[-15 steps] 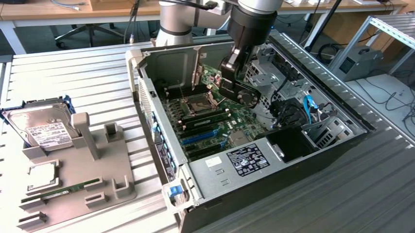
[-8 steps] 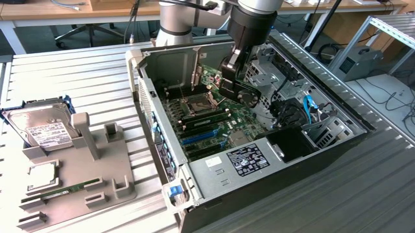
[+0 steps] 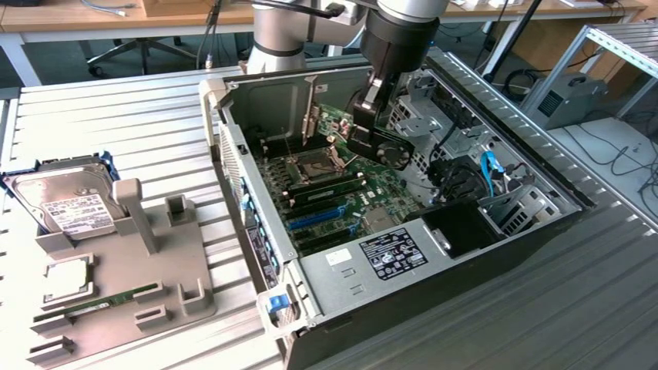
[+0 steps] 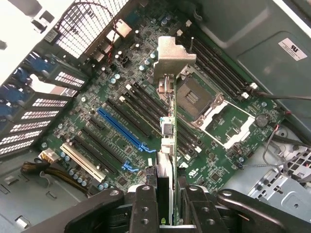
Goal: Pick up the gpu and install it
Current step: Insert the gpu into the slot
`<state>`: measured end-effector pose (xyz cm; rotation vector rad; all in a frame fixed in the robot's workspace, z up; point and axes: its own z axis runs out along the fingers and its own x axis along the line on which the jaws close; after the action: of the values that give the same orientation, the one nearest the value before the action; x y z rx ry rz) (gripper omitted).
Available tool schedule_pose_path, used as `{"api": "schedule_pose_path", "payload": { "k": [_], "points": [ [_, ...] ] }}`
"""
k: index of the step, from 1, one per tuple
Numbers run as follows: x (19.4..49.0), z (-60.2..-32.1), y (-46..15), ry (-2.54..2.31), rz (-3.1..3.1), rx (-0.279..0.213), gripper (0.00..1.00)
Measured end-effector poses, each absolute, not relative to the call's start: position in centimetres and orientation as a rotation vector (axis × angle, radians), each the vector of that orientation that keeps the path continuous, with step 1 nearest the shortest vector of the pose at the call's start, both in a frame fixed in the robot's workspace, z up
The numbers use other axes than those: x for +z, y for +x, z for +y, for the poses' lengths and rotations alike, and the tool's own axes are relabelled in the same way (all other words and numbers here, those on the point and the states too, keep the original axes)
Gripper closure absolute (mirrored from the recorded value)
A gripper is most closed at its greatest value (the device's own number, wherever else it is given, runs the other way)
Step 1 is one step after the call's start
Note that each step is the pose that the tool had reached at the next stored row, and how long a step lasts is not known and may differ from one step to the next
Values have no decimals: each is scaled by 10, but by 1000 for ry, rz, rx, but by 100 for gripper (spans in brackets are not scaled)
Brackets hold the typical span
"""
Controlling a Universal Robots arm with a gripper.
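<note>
The gpu [image 3: 392,153] hangs inside the open computer case [image 3: 535,231], above the green motherboard [image 3: 340,193], with its black round fan facing the exterior camera. My gripper [image 3: 368,123] is shut on its upper edge. In the wrist view the gpu [image 4: 168,141] appears edge-on as a thin green card between my gripper [image 4: 168,196] fingers [image 4: 145,204], with its silver bracket [image 4: 172,57] at the far end. The card floats over the long black slots between the blue slot [image 4: 119,128] and the CPU socket [image 4: 200,99], clear of the board.
A grey holder tray [image 3: 154,277] sits at the exterior view's left with a silver hard drive [image 3: 72,204], a CPU chip [image 3: 67,277] and a RAM stick [image 3: 113,301]. The case walls, drive cage [image 3: 514,208] and cables [image 3: 483,166] crowd the card.
</note>
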<state>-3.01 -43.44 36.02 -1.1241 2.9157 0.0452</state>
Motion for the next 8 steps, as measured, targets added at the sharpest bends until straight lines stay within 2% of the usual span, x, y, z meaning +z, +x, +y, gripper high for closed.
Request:
{"api": "schedule_pose_path", "payload": {
  "k": [8],
  "points": [
    [360, -434, -30, -1174, 2896, 46, 74]
  ]
}}
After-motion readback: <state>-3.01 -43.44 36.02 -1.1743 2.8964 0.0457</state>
